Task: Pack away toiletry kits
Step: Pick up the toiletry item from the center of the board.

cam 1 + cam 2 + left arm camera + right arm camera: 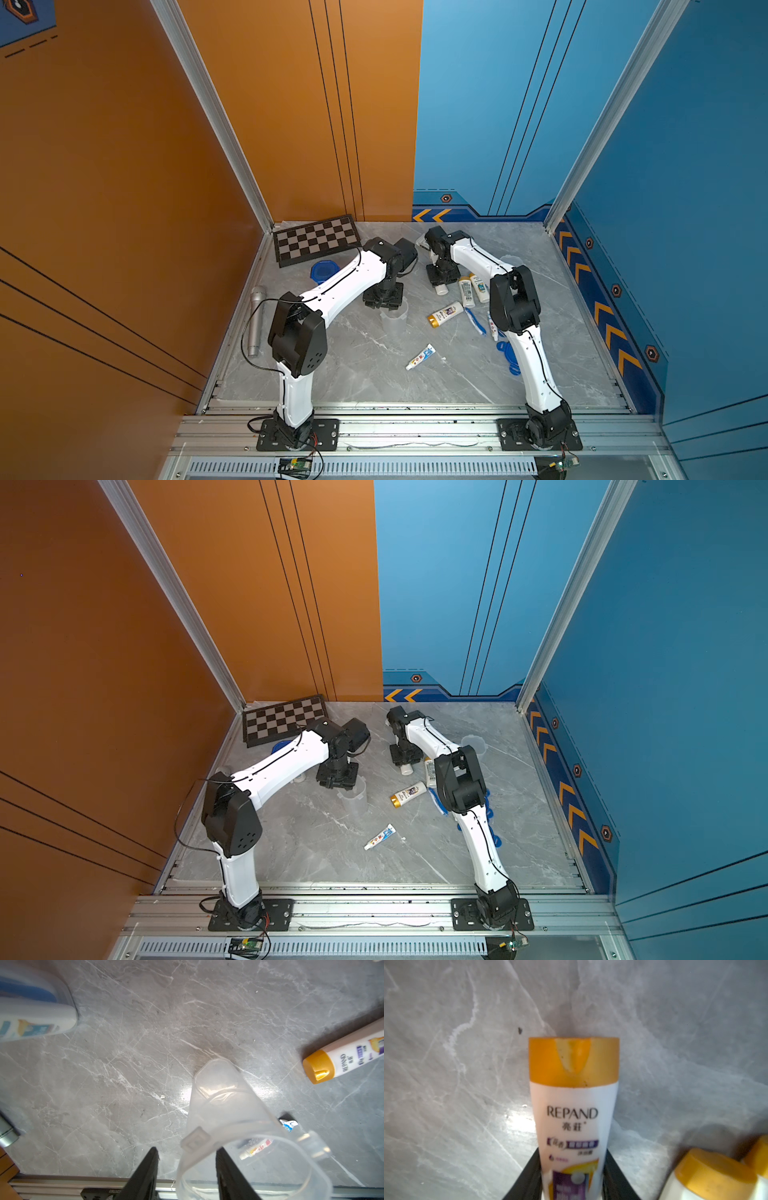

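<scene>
A clear plastic cup (393,319) stands upright mid-table. My left gripper (384,302) hangs over its rim, open. In the left wrist view the cup (224,1103) has its wall and clip tab between the spread fingers of the left gripper (187,1149), and one finger stands clear of the wall. My right gripper (441,281) is shut on a white gold-capped bottle (574,1105), with both fingers of the right gripper (572,1150) against the bottle's sides. Another bottle (444,314) lies beside the cup, and two more (468,293) lie near the right arm.
A toothpaste tube (420,356) lies towards the front and a toothbrush (475,321) by the right arm. Blue lids (505,347) sit behind that arm. A blue-lidded cup (322,271), a chessboard (316,240) and a microphone (256,320) are on the left. Another clear cup (512,262) stands back right.
</scene>
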